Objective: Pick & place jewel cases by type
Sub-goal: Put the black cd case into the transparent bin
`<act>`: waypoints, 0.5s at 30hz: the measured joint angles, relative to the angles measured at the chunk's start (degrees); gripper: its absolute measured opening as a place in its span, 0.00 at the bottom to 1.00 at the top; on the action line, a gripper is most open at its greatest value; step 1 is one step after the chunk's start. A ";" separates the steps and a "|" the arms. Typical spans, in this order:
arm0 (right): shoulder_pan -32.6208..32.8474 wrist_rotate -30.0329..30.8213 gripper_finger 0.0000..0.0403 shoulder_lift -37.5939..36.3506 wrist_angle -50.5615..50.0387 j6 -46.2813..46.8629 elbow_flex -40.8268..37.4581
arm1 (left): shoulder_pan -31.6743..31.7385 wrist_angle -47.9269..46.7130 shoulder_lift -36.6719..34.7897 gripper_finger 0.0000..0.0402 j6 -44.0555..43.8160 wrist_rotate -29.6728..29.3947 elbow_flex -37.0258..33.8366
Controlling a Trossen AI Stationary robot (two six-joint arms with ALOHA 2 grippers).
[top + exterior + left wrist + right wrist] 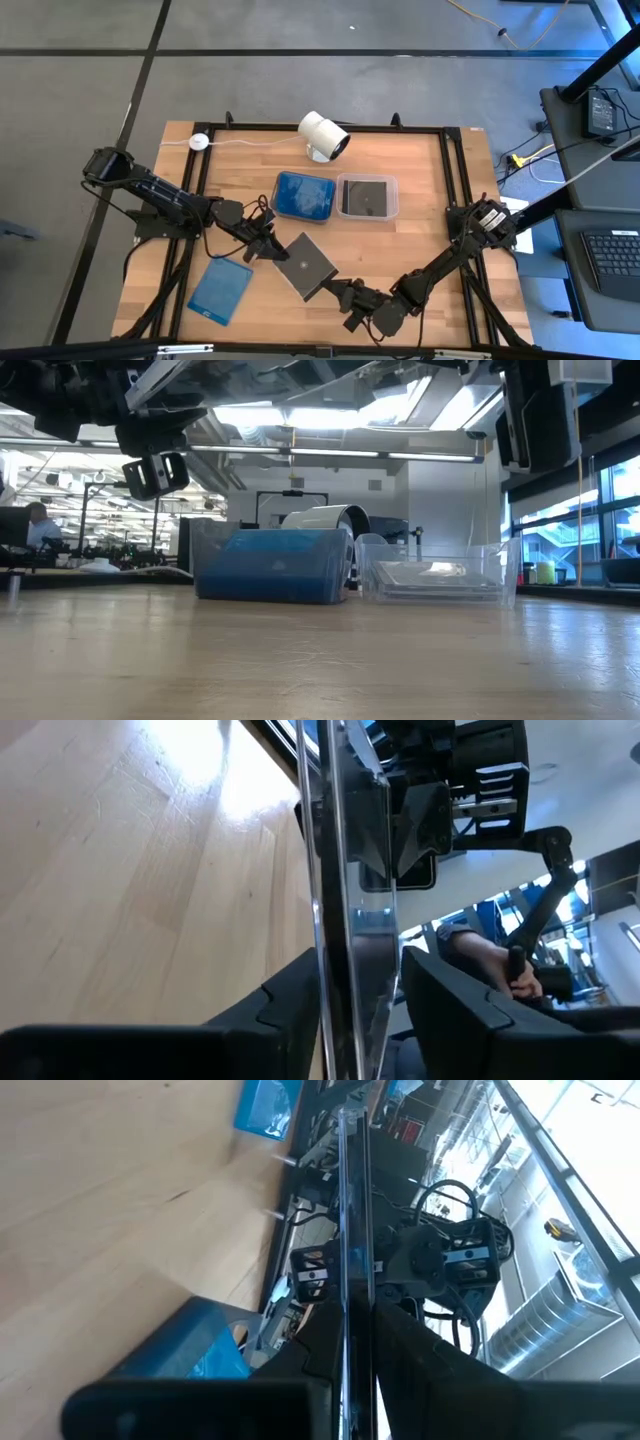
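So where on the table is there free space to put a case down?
Bare wood lies along the right side, between the clear tub and the right frame rail, and at the back left, before the white camera. The front middle is crowded: both end effectors meet at the dark jewel case, with the blue jewel case beside.
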 joint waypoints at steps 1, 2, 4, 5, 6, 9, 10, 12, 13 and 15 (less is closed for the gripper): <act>0.00 0.01 0.12 0.00 0.01 -0.05 0.00 | 0.00 0.00 0.00 0.32 0.00 -0.02 0.00; 0.00 0.01 0.12 0.00 0.04 -0.04 0.00 | 0.00 0.00 0.00 0.30 0.03 -0.02 0.00; 0.02 0.01 0.12 0.00 0.02 0.02 0.00 | 0.00 -0.02 0.00 0.26 0.50 -0.02 0.00; 0.02 0.01 0.12 0.00 0.04 0.02 0.00 | 0.00 -0.02 0.00 0.25 0.90 -0.05 0.00; 0.02 0.01 0.12 0.00 0.05 0.02 0.00 | 0.00 -0.02 0.00 0.23 1.23 -0.11 0.00; 0.02 -0.16 0.12 0.00 0.04 0.08 0.00 | 0.00 -0.04 0.00 0.18 1.85 -0.22 0.00; 0.02 -0.21 0.12 0.00 0.02 0.06 0.00 | -0.01 -0.02 0.00 0.16 1.96 -0.19 0.00; 0.02 -0.21 0.12 0.00 -0.06 0.05 -0.02 | -0.02 0.00 0.00 0.14 1.93 -0.15 0.00; 0.02 -0.21 0.13 0.00 -0.10 0.00 -0.04 | -0.02 0.00 0.00 0.13 1.93 -0.14 0.00; 0.02 -0.23 0.14 0.00 -0.32 0.00 -0.04 | -0.02 0.04 0.00 0.12 1.93 -0.06 0.00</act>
